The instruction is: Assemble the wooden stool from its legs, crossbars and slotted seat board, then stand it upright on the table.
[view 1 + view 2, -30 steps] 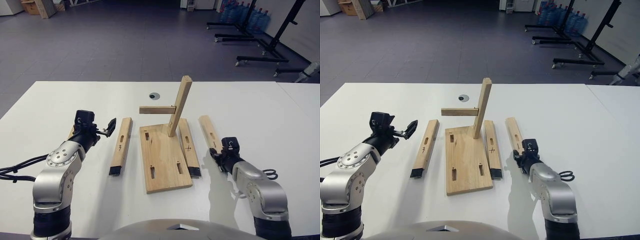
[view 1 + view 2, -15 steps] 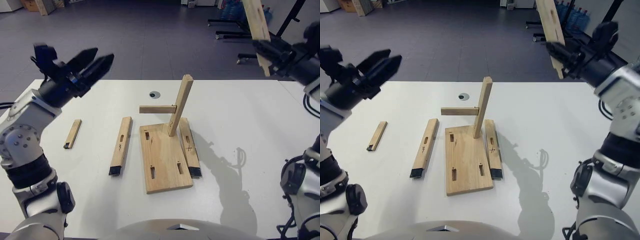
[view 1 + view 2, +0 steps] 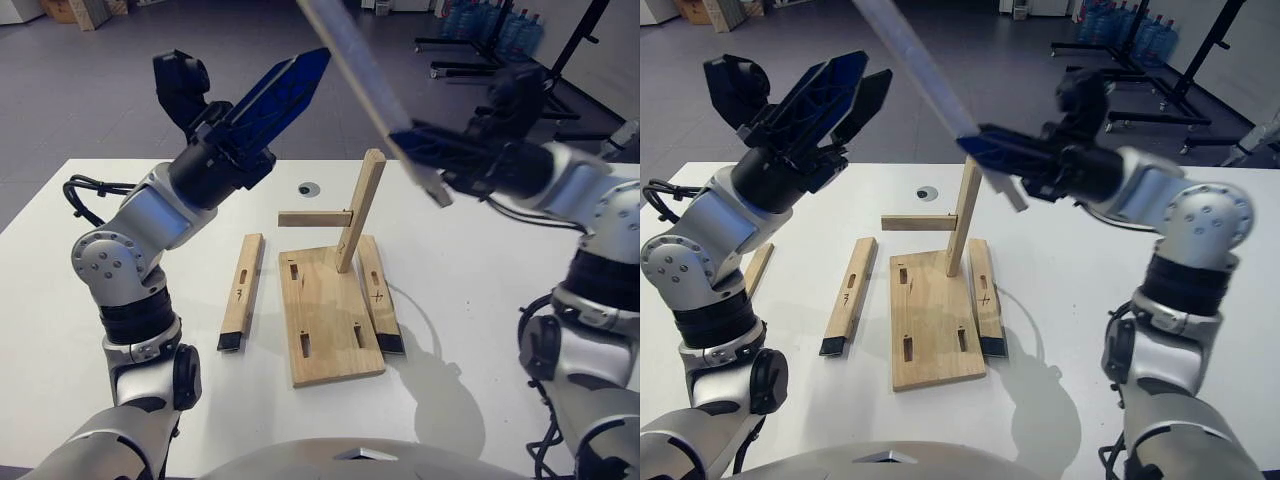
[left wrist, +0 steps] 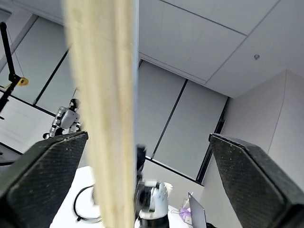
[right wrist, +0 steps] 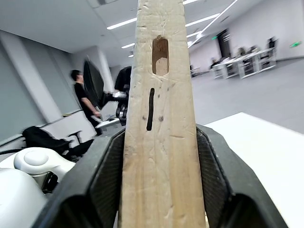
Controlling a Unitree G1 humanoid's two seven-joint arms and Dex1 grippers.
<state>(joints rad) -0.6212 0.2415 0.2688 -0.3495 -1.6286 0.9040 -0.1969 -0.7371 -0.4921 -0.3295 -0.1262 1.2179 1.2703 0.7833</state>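
The slotted seat board [image 3: 330, 322] lies flat on the white table [image 3: 500, 240]. One leg [image 3: 360, 210] stands in it, with a crossbar [image 3: 313, 218] sticking out to the left. High above the board, my right gripper [image 3: 425, 160] is shut on another leg [image 3: 365, 75], which is tilted; the right wrist view shows that leg [image 5: 161, 118] clamped between both fingers. My left gripper [image 3: 878, 66] is raised and open, its fingers [image 4: 42, 180] spread wide just short of the same leg [image 4: 102, 118] without touching it. Two more legs [image 3: 241, 290] [image 3: 378, 292] lie beside the board.
A short crossbar [image 3: 758, 268] lies at the table's left, partly behind my left arm. A round grommet [image 3: 306, 188] sits in the table behind the board. Wheeled stands [image 3: 520, 100] are on the floor beyond the far right.
My right gripper lifted the held leg from the table at the right to above the board. My left gripper moved right and up to the leg, staying open.
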